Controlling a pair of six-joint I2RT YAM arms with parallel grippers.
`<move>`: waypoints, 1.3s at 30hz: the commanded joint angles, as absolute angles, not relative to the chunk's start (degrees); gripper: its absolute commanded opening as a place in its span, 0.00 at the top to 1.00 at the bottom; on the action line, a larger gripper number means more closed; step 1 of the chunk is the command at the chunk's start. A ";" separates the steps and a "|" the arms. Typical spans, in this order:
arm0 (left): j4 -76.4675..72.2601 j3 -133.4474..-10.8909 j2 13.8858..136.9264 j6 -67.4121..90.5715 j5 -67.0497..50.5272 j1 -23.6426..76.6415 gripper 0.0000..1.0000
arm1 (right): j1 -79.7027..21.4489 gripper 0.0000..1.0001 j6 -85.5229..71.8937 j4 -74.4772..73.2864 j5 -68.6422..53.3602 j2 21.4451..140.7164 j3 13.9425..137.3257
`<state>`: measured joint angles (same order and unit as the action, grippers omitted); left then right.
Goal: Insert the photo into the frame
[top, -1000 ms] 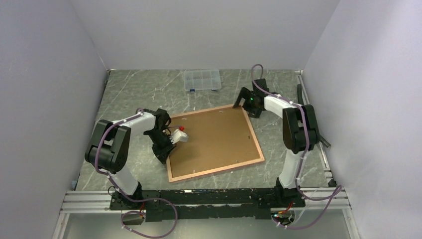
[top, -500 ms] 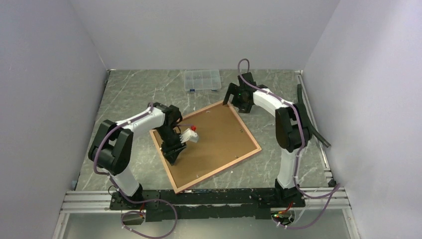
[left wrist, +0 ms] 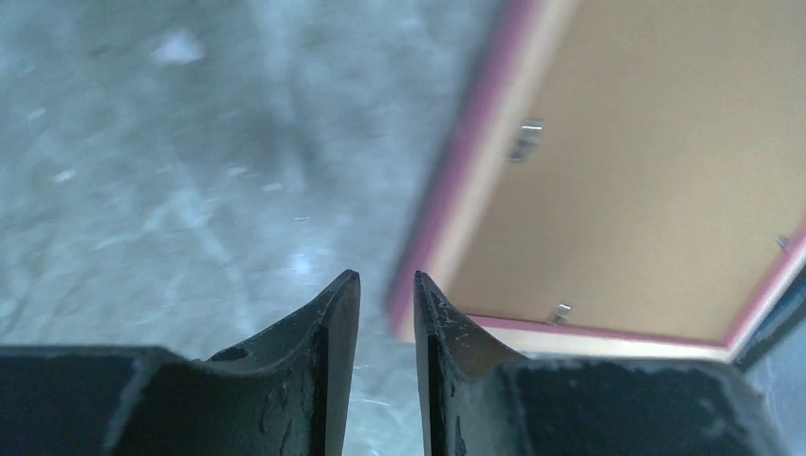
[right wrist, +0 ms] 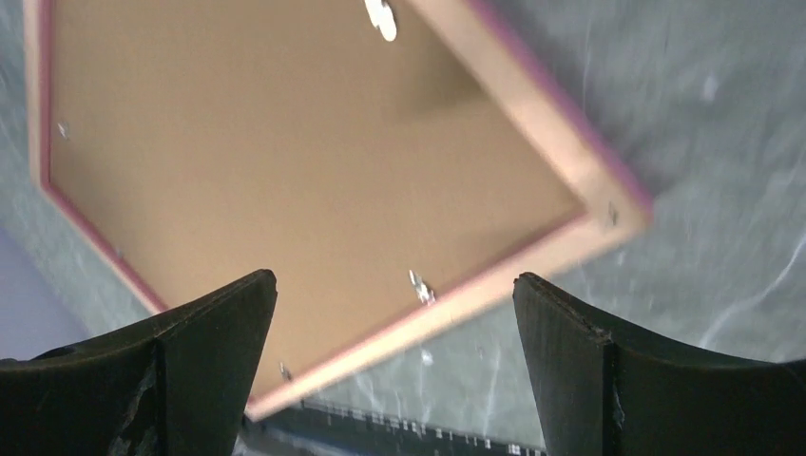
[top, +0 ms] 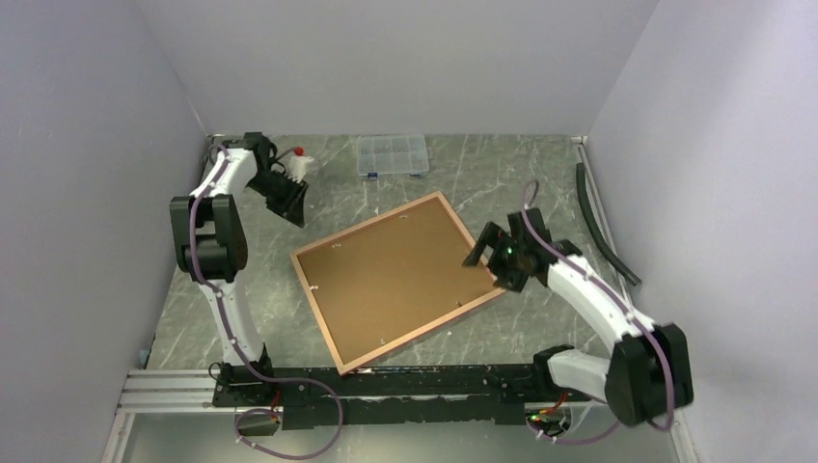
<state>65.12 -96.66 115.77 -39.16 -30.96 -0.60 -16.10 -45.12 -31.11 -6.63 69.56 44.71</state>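
The frame point(top: 395, 275) lies back side up in the middle of the table, brown backing board inside a thin pink edge, turned about diagonal. It also shows in the left wrist view point(left wrist: 646, 190) and in the right wrist view point(right wrist: 285, 161). The photo is not in view. My left gripper point(top: 293, 205) is far back left, off the frame, above bare table; its jaws point(left wrist: 387, 277) are almost together with nothing between them. My right gripper point(top: 487, 262) hovers at the frame's right corner, wide open and empty point(right wrist: 394, 277).
A small clear compartment box point(top: 392, 154) stands at the back centre. A black strip point(top: 603, 222) lies along the right side. The aluminium rail point(top: 386, 381) runs along the near edge. Grey walls close in the left, back and right.
My left arm has swung off the frame's left edge to the far back left. My right arm has moved from the frame's far corner down to its right corner. The frame turned earlier and now lies still.
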 commanded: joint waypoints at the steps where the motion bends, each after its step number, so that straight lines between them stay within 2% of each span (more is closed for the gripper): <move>1: 58.26 -99.02 121.04 -30.69 -29.19 -5.59 0.67 | -17.30 0.00 -51.54 -34.91 -17.22 58.28 36.22; 7: 55.75 -94.30 122.17 -30.25 -33.93 -5.76 0.68 | -18.54 0.00 -53.68 -33.64 -20.86 56.05 30.00; 17: 52.53 -80.70 117.63 -31.57 -35.66 -4.36 0.74 | -16.78 0.00 -54.54 -18.65 -21.55 70.76 32.10; 29: 60.78 -65.66 106.38 -42.35 -38.47 -1.24 0.77 | -9.10 0.00 -48.70 -18.93 -20.73 80.82 44.06; 39: 58.05 -63.60 104.52 -38.90 -40.31 2.55 0.76 | -8.35 0.00 -50.19 -15.20 -21.24 89.89 52.08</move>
